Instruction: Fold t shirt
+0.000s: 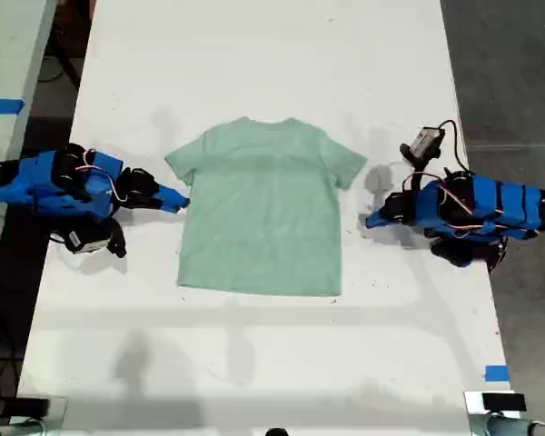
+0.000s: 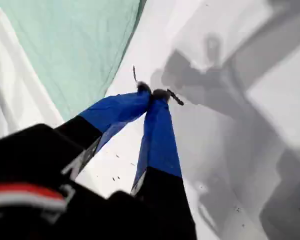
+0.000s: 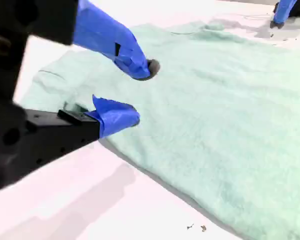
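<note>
Blue-tipped and set apart, the jaws of my second gripper [image 3: 139, 95] fill the foreground of the second wrist view. They stand moderately wide at the hem side of one sleeve, with nothing between them. One fingertip [image 3: 140, 67] is over the cloth and the other sits at the cloth's edge.

The t shirt [image 1: 259, 209] lies spread flat and face up near the middle of the white table [image 1: 254, 54]. It is pale mint green, with both short sleeves out to the sides and the round neck towards the far end of the table in the exterior view. No part is folded over.

In the exterior view my second gripper [image 1: 177, 202] comes in from the exterior view's left, its tip just at the shirt's side edge below the sleeve. My first gripper [image 1: 374, 220] reaches in from the exterior view's right and stops a little short of the opposite side edge, over bare table. The first wrist view shows its jaws pressed together at the tips [image 2: 152, 93], gripping nothing, with the shirt's edge [image 2: 75, 45] lying off to one side.

A strip of blue tape [image 1: 496, 372] marks the table's near corner at the exterior view's right.
</note>
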`<state>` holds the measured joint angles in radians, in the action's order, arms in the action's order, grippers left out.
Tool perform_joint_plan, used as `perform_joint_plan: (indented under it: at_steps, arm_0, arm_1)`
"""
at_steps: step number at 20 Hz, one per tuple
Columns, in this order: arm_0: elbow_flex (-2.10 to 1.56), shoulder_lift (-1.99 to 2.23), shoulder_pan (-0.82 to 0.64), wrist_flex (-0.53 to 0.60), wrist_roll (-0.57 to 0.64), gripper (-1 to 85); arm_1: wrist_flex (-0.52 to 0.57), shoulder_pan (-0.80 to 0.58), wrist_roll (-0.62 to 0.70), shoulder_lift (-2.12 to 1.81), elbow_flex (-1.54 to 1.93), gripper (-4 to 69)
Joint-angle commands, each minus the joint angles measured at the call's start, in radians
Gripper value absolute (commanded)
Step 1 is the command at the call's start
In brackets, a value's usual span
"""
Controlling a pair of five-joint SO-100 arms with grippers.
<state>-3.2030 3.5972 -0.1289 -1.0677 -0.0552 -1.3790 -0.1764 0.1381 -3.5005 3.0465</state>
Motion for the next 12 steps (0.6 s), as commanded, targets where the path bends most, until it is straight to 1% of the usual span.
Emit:
perform_joint_plan:
  at_steps: [1, 2, 3, 5, 6, 7, 8, 9, 10, 11, 12]
  arm_0:
    - [-0.006, 0.009, 0.012, 0.0, -0.015, 11.2]
    - [-0.006, 0.009, 0.012, 0.0, -0.015, 11.2]
    - [-0.006, 0.009, 0.012, 0.0, -0.015, 11.2]
    - [-0.006, 0.009, 0.012, 0.0, -0.015, 11.2]
    - [-0.006, 0.009, 0.012, 0.0, -0.015, 11.2]
    - [-0.006, 0.009, 0.012, 0.0, -0.015, 11.2]
    - [-0.006, 0.009, 0.012, 0.0, -0.015, 11.2]
    - [-0.006, 0.009, 0.012, 0.0, -0.015, 11.2]
    - [-0.006, 0.009, 0.011, 0.0, -0.015, 11.2]
    - [-0.006, 0.009, 0.012, 0.0, -0.015, 11.2]
    - [-0.006, 0.009, 0.012, 0.0, -0.015, 11.2]
  arm_1:
    - [0.014, -0.31, 0.051, -0.008, 0.046, 5.9]
    - [0.014, -0.314, 0.029, -0.008, 0.046, 6.1]
    - [0.015, -0.295, -0.052, -0.008, 0.044, 6.6]
    - [0.087, -0.213, -0.112, -0.008, 0.021, 7.2]
    - [0.089, -0.186, -0.196, -0.008, 0.002, 7.2]
    - [0.1, -0.193, -0.236, -0.008, -0.011, 7.6]
    - [0.172, -0.221, -0.199, -0.008, 0.002, 2.5]
    - [0.189, -0.264, -0.202, -0.008, 0.018, 0.7]
    - [0.161, -0.319, -0.298, -0.008, 0.032, 0.9]
    - [0.127, -0.345, -0.396, -0.009, 0.035, 1.0]
    - [0.121, -0.35, -0.416, -0.009, 0.032, 1.0]
